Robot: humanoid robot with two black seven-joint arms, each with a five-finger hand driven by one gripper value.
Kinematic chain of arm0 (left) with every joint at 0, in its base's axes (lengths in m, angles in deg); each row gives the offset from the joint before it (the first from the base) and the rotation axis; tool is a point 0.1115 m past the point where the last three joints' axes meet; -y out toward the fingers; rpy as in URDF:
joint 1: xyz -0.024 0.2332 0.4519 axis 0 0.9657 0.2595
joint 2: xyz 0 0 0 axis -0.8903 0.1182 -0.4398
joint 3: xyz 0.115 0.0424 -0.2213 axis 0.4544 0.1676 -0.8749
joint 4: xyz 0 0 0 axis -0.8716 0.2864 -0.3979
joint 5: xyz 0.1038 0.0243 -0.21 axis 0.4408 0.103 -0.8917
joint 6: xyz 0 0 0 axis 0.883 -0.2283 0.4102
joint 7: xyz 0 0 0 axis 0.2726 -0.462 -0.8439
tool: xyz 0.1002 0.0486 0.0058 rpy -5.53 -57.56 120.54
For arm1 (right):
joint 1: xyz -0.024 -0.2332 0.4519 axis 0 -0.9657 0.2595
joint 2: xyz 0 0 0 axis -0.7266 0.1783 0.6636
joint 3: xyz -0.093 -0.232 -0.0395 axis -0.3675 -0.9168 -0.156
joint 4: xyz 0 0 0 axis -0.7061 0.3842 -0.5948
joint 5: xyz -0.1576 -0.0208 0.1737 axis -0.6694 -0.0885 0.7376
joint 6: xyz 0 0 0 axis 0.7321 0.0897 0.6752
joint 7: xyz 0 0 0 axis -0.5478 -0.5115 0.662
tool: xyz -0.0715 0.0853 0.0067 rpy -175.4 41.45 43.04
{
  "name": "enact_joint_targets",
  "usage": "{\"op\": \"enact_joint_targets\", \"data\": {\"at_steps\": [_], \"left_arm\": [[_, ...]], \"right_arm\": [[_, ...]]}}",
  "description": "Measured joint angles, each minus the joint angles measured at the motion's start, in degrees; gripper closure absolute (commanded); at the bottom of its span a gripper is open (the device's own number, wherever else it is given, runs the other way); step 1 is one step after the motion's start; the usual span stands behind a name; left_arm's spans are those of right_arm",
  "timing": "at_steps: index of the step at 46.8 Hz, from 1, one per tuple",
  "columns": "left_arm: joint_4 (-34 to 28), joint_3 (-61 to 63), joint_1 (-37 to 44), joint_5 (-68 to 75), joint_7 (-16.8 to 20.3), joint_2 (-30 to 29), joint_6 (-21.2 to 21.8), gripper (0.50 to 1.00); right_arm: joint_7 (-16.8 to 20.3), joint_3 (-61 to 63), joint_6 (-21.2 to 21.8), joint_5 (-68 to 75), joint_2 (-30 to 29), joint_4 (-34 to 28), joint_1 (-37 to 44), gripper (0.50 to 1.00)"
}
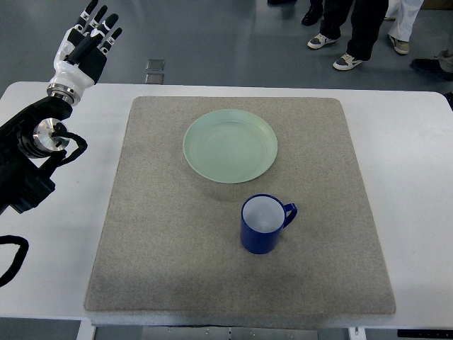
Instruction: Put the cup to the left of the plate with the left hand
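A dark blue cup (pixel 262 223) with a pale inside stands upright on the grey mat (pixel 163 212), its handle pointing right. It sits just below and slightly right of the pale green plate (pixel 230 146). My left hand (pixel 88 39) is raised at the upper left, beyond the table's far left corner, fingers straight and spread, holding nothing. It is far from the cup. My right arm does not show.
The mat covers most of the white table (pixel 410 177). The legs and shoes of people (pixel 350 35) standing show beyond the far edge at the upper right. A small metal floor plate (pixel 154 71) lies past the table.
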Motion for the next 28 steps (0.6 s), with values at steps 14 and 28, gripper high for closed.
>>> {"op": "enact_joint_targets", "data": {"at_steps": [14, 28], "left_arm": [[0.05, 0.04, 0.09, -0.67, -0.55, 0.73, 0.29, 0.504], [0.11, 0.09, 0.18, -0.7, -1.18, 1.75, 0.39, 0.504]], "right_arm": [[0.0, 0.0, 0.01, 0.0, 0.0, 0.0, 0.0, 0.568], [0.0, 0.0, -0.01, 0.0, 0.0, 0.0, 0.0, 0.568]]}}
